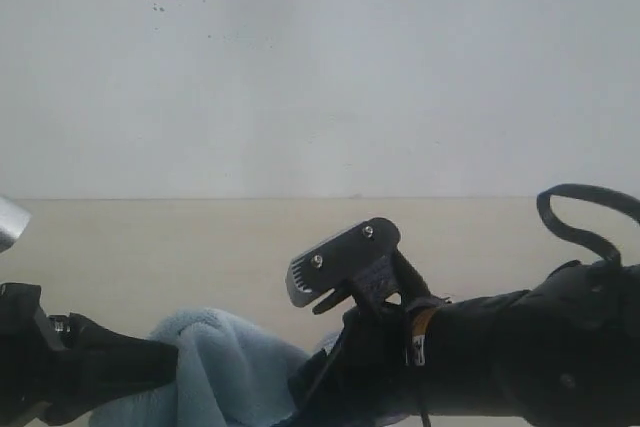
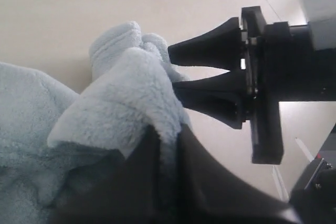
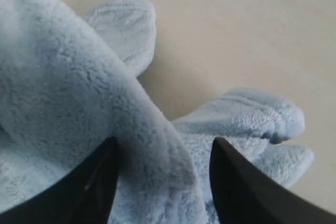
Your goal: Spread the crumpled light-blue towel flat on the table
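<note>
Crumpled at the 6-to-7 o'clock edge of the exterior view, a pale-blue fluffy terry towel (image 1: 225, 362) lies on the smooth cream worktop (image 1: 150, 247). The frame cuts off its lower part, and two dark arms hide its flanks. The left claw (image 2: 167, 142) is clamped together on a raised fold of the towel, its tips buried in the pile. The right claw (image 3: 164, 148) stands apart, its black fingers (image 3: 89, 187) straddling a thick ridge of cloth; whether they press it cannot be told. The left wrist view shows the right claw's tips just beside the pinched fold.

The left arm (image 1: 70, 362) enters at 8 o'clock and the right arm (image 1: 500, 347) at 4 o'clock. A black two-screw plate (image 1: 345, 257) juts up at the right arm's end, and a black cable loop (image 1: 590, 189) arches over it at 3 o'clock. A grey shape at 9 o'clock is cut off and unreadable.

Bare worktop runs from 9 to 3 o'clock between the towel and the white speckled wall (image 1: 320, 67).
</note>
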Controlling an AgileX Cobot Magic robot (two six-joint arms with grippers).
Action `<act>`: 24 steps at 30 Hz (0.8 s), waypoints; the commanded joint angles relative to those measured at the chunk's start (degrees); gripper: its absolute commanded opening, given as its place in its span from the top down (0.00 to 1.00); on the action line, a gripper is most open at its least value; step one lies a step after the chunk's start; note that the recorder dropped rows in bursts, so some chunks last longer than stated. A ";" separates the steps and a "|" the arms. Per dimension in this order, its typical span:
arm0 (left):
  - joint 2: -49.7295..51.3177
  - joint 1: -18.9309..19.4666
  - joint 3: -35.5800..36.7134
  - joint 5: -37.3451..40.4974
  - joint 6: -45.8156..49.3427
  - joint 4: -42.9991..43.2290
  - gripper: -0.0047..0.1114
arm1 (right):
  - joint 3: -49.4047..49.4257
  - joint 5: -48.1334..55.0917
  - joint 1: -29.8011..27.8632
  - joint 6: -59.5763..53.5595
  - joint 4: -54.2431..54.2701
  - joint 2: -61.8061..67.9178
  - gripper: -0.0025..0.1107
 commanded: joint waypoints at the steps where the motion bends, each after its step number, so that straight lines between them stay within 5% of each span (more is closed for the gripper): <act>1: 0.18 -0.25 0.18 -0.67 0.32 -0.45 0.93 | -0.39 2.20 0.18 -1.06 -0.38 1.96 0.56; 6: 0.18 -0.25 0.18 -0.53 1.28 -0.45 0.87 | -0.39 4.10 1.90 -2.34 -0.38 2.29 0.98; 15: 0.18 -0.25 0.18 0.34 0.87 -0.45 0.38 | -0.39 5.13 8.12 -3.10 -0.38 2.29 0.94; 24: -2.67 -0.25 -1.76 6.44 2.71 -0.45 0.36 | -0.39 8.40 9.78 -4.42 -0.38 2.29 0.94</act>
